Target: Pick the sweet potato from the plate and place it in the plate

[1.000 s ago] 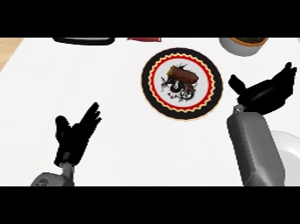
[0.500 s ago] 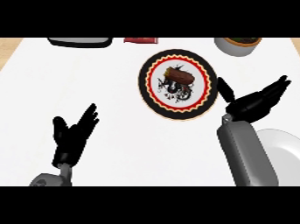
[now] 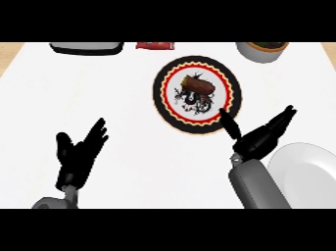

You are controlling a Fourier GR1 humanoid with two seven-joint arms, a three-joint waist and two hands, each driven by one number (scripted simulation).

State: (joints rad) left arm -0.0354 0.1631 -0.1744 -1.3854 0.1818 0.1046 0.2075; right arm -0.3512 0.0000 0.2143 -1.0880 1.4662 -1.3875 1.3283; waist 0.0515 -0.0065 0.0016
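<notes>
Sweet potato [image 3: 200,84]: lies on patterned plate [image 3: 172,109].
Right hand [image 3: 261,135]: fingers spread, holding nothing, beside white plate [image 3: 306,172].
Left hand [image 3: 79,151]: open, resting.

- No text, label, brand, no. or sign can be read anywhere in the head view.
- On the patterned plate [image 3: 172,105] only a black drawing and red/yellow ring decor are seen; no letters can be made out.
- On the red item [image 3: 155,45] at the top edge some marks may be present, but it is cut off and too small to be read.
</notes>
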